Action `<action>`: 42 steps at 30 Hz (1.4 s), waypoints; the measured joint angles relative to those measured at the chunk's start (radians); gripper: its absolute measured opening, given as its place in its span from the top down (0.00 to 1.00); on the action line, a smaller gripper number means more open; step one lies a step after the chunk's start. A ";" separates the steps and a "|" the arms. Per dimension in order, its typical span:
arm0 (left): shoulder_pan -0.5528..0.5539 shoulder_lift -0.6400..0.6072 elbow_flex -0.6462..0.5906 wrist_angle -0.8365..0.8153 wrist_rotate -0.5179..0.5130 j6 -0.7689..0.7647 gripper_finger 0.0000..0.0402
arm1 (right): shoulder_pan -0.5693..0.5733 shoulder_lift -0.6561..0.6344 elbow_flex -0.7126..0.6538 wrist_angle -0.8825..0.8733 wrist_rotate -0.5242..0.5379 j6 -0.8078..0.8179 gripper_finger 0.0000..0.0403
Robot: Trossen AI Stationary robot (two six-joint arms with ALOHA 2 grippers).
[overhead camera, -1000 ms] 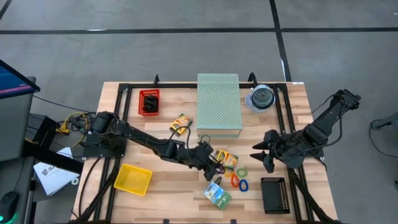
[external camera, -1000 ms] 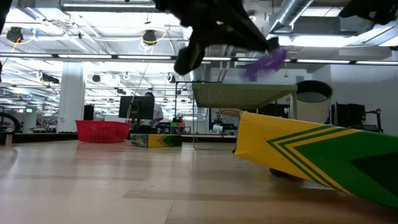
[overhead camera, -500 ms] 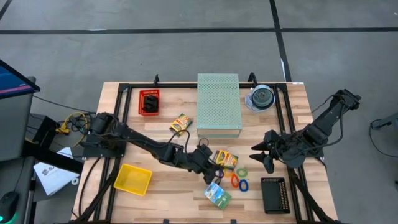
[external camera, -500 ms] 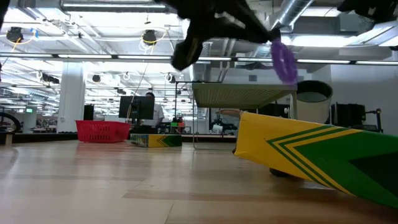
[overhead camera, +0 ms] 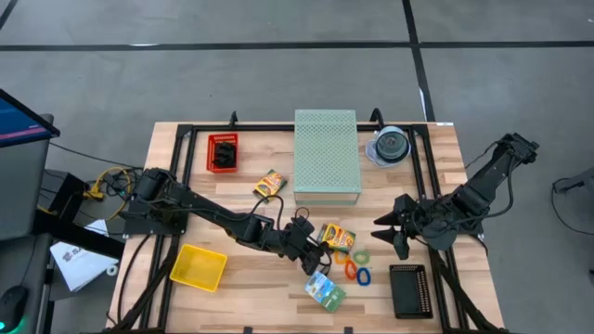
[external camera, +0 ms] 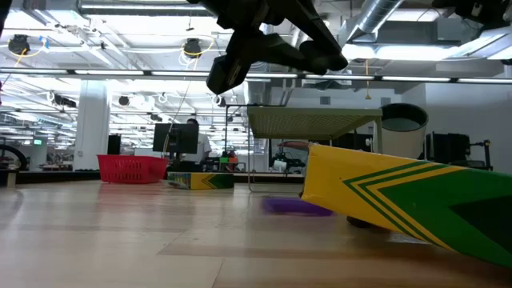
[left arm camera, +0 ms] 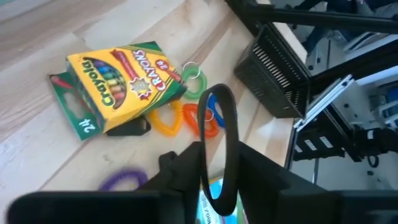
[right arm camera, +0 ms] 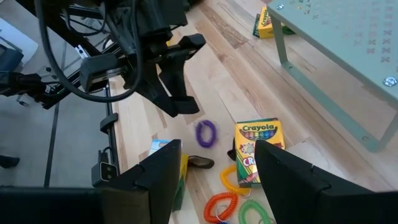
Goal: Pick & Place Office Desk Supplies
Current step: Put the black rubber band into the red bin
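The purple elastic loop (right arm camera: 206,132) lies flat on the bench, free of any tool, just beside the Crayola box (right arm camera: 257,152), which serves as landmark. That yellow-and-green crayon box lies flat, label up. On its other side sit the orange loops (left arm camera: 178,118), a blue loop (left arm camera: 210,112) and a green loop (left arm camera: 194,79), clustered close together, with a small black binder clip (left arm camera: 127,127) touching the box's edge. A green-blue packet (overhead camera: 325,290) lies near the loops, farther from the box. A second small yellow box (overhead camera: 269,185) lies well apart from it.
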 joint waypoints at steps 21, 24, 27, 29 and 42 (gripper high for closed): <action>-0.002 -0.259 0.000 -0.533 -0.463 -0.206 0.99 | -0.001 0.000 0.000 0.012 -0.003 -0.012 0.50; 0.012 -0.379 0.001 -0.739 -0.554 -0.288 0.99 | -0.015 0.000 0.000 0.020 -0.001 -0.011 0.50; 0.050 -0.477 0.001 -0.929 -0.582 -0.349 0.99 | -0.041 -0.001 0.000 0.045 0.000 -0.012 0.50; 0.090 -0.533 0.001 -1.044 -0.581 -0.385 1.00 | -0.064 0.000 0.000 0.071 0.000 -0.021 0.50; 0.727 -0.616 0.000 -1.265 -0.236 0.066 1.00 | -0.235 -0.001 0.000 0.163 -0.008 -0.045 0.50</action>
